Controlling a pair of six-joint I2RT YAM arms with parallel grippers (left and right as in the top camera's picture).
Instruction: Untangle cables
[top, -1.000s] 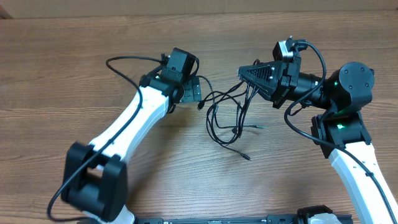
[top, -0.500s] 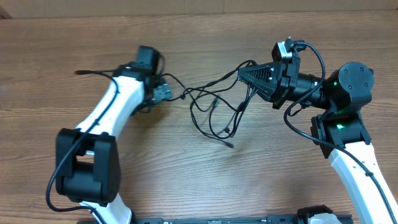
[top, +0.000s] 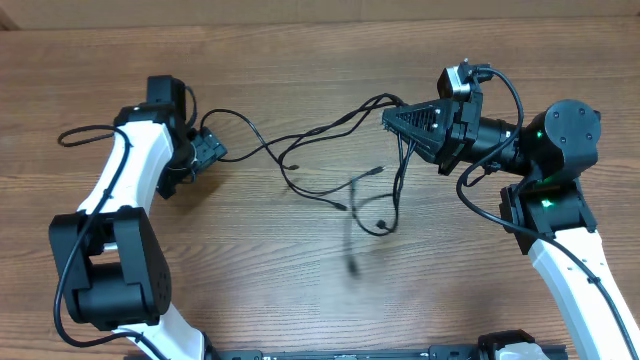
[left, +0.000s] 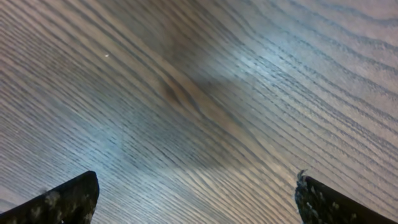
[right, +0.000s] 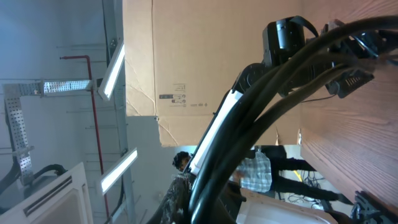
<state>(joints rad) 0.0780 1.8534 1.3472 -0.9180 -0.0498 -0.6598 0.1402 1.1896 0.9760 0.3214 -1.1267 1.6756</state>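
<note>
The cables (top: 398, 165) are pinched as a bunch in the right gripper (top: 388, 118), which is clamped fully shut and held above the table (top: 300, 310). Loops hang from it, one strand blurred, and longer strands are stretched leftward to end just beside the left gripper (top: 210, 150). Its fingers (left: 62, 199) are spread wide with nothing between them. A regrasp is judged to be next: a single strand, not a crossing, should be taken and drawn away slowly, so that knots are not tightened. The surface is brown wood grain. Beyond it, cardboard (right: 186, 62), strip lights (right: 113, 71) and people (right: 258, 171) are seen.
</note>
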